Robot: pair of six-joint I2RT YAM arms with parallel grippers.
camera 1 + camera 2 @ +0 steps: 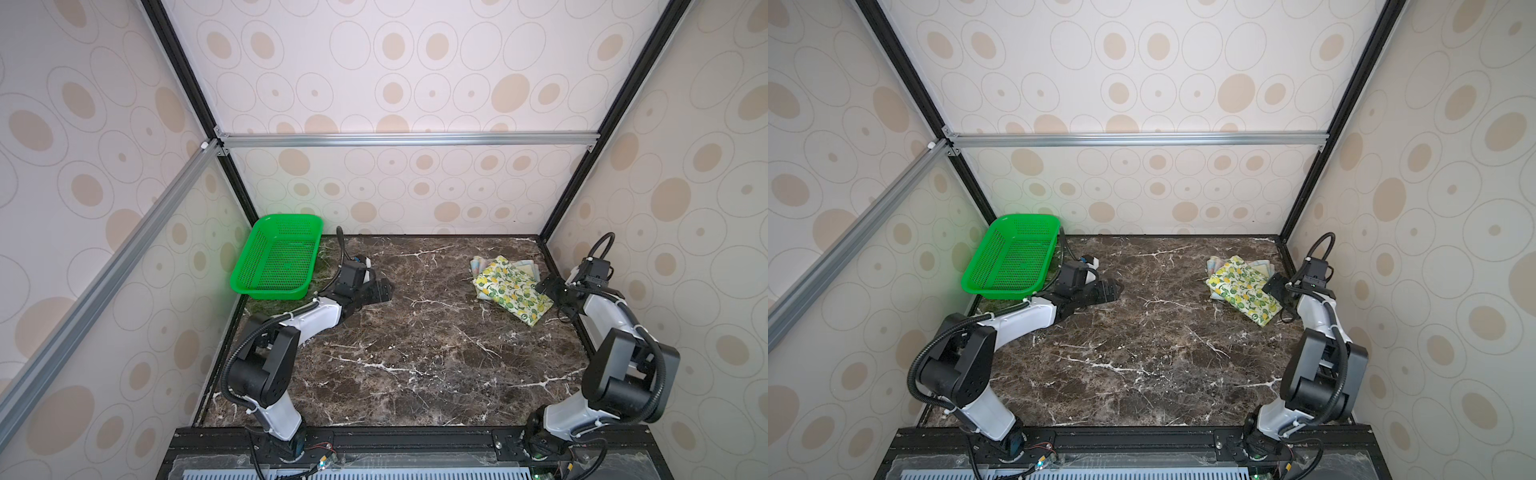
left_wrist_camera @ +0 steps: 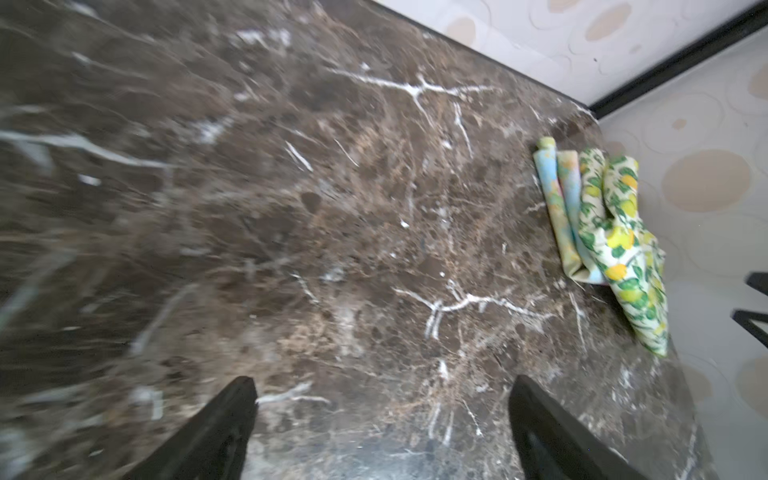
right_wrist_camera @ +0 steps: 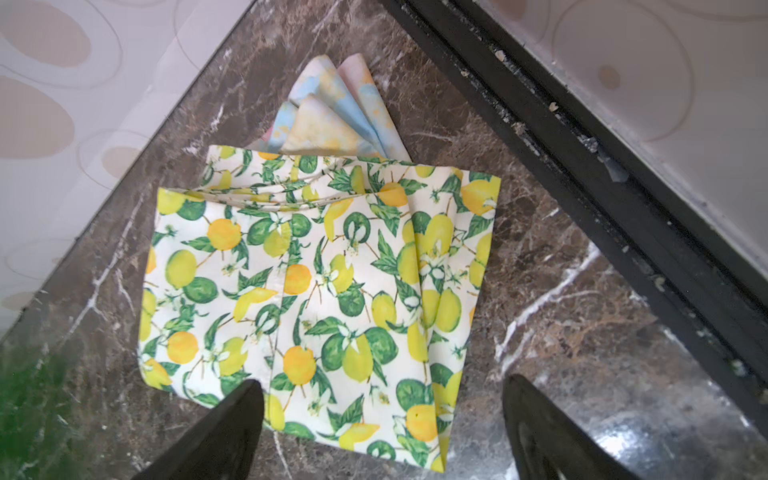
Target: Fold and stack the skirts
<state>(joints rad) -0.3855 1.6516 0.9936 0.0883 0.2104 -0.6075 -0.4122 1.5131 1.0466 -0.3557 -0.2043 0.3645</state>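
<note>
**Two skirts stacked, both grippers open**

1. Skirts. You will find the lemon skirt point(image 1: 513, 293) folded on the table point(image 1: 415, 353), at its far right, close to the right wall. It lies on top of the blue skirt point(image 1: 480, 264), which is also folded. In the right wrist view, folded corners of the blue skirt point(image 3: 332, 104) stick out from under one edge of the lemon skirt point(image 3: 316, 291). Both top views show the same stack point(image 1: 1246, 291).

2. Right gripper. Check the right gripper point(image 3: 382, 386): its jaws stand wide apart and grip nothing. In both top views it sits at the right edge of the lemon skirt. In the right wrist view one fingertip point(image 3: 241, 403) overlaps the edge of the cloth. It hovers above the cloth and does not touch it.

3. Left gripper. Check the left gripper point(image 2: 382, 386): its jaws are spread wide over bare table. In a top view it point(image 1: 378, 291) lies just beside the basket point(image 1: 286, 216), which stands in the far left corner, well apart from the stack. The left wrist view, partly blurred, shows the stack point(image 2: 623, 249) across the table by the wall.
</note>
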